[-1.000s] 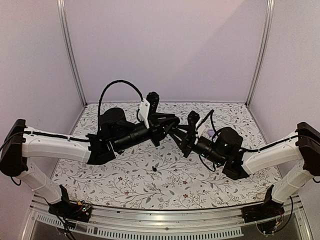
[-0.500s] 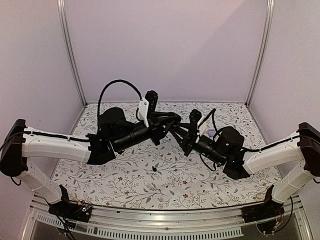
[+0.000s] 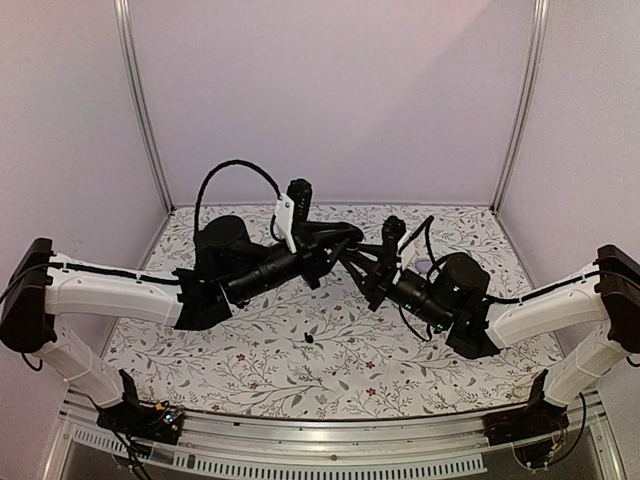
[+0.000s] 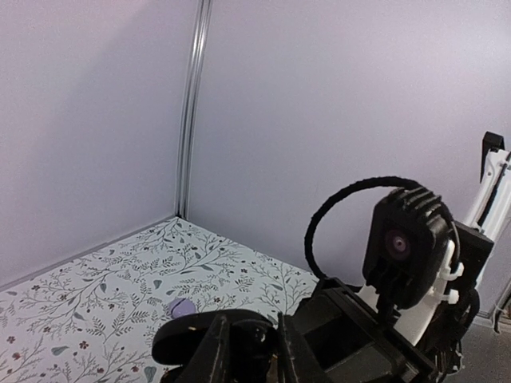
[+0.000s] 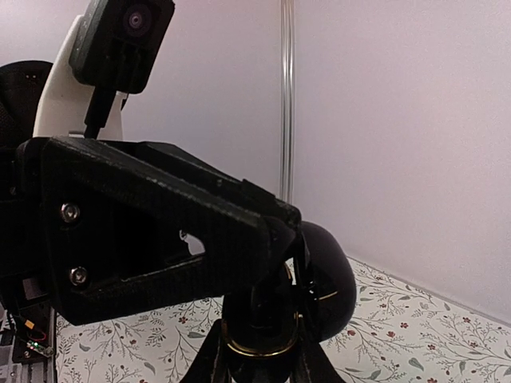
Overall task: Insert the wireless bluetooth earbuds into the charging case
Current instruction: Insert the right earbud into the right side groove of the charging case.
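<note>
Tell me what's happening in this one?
Both arms meet in mid-air above the patterned cloth. The right hand is shut on the small black case, holding it up, while the left hand sits right up against it. Whether the left hand carries an earbud is hidden. One tiny black earbud lies on the cloth near the front, so the job isn't finished.

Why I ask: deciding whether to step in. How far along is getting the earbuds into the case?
Done: nothing visibly seated. In hand: the right pincer holds the charging case above the cloth, its inside hidden, with the left pincer at its top; whether that one pinches anything I cannot tell. Left: one earbud lies on the cloth.
</note>
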